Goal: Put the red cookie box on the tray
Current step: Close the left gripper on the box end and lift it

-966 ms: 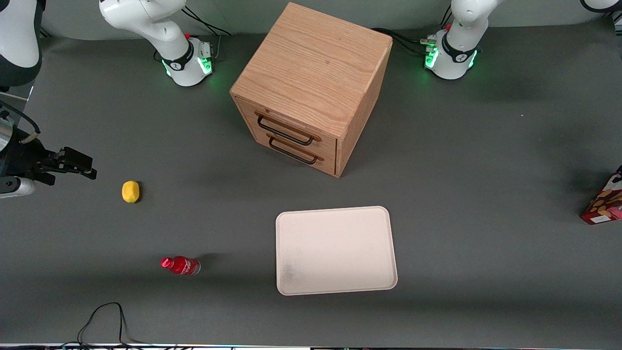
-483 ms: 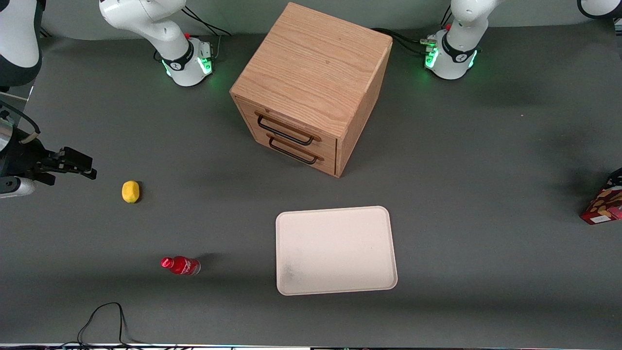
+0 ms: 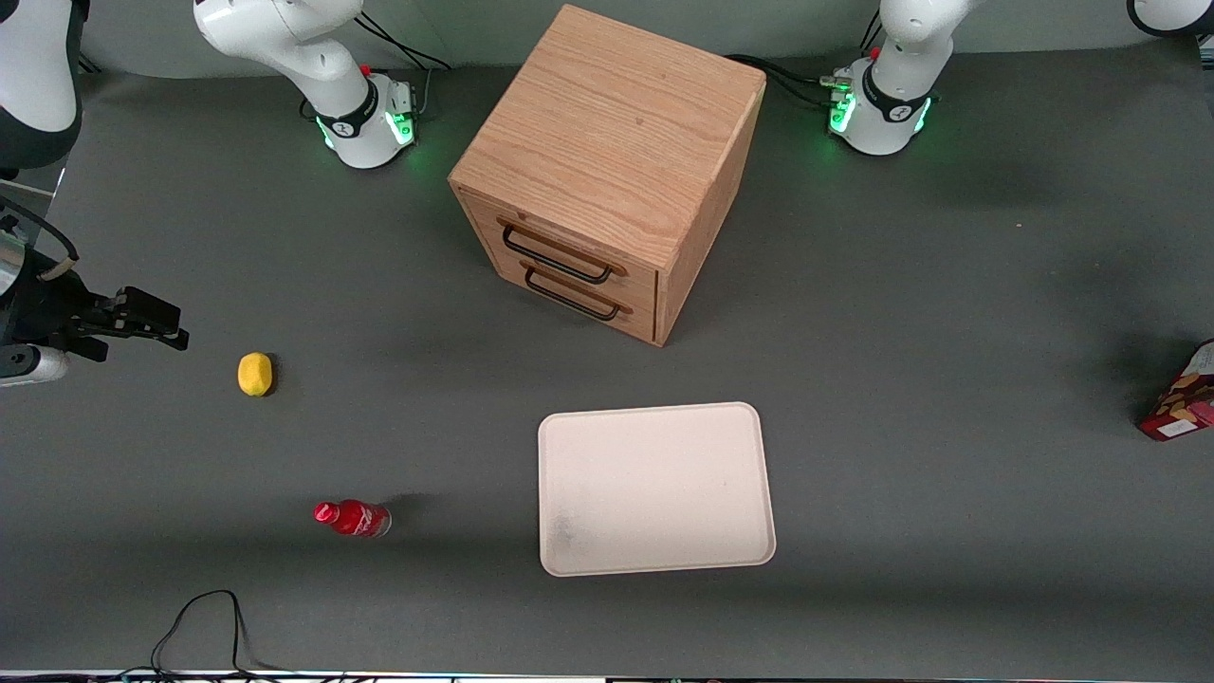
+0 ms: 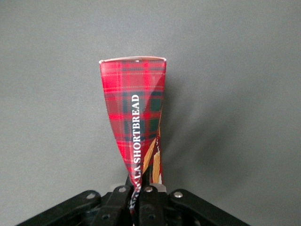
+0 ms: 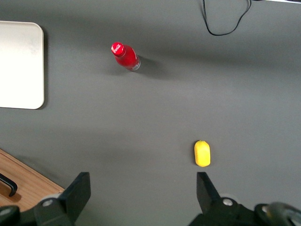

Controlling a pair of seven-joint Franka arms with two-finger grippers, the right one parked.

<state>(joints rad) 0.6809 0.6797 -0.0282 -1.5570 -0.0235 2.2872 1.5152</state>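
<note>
The red cookie box (image 4: 136, 117) is still on the table, clamped in the hand (image 4: 139, 192), standing below it.

- The left arm's base (image 3: 877, 109) is showing as a rounded white shell, farther from the front camera than the wooden cabinet.
- A black band is wrapping that base, with green light glowing at both sides of it and a small red button sitting above it.
- Black cables are running from the base toward the cabinet.
- The gripper (image 4: 141, 192), at the working arm's end of the table right at the red cookie box (image 4: 134, 113), is showing a matt black body sloping away on both sides.
- Round silver screw heads (image 4: 178, 193) are sitting in a row across the gripper's black body.
- Its fingers (image 4: 149, 200) are showing black and narrow, standing close together.
</note>
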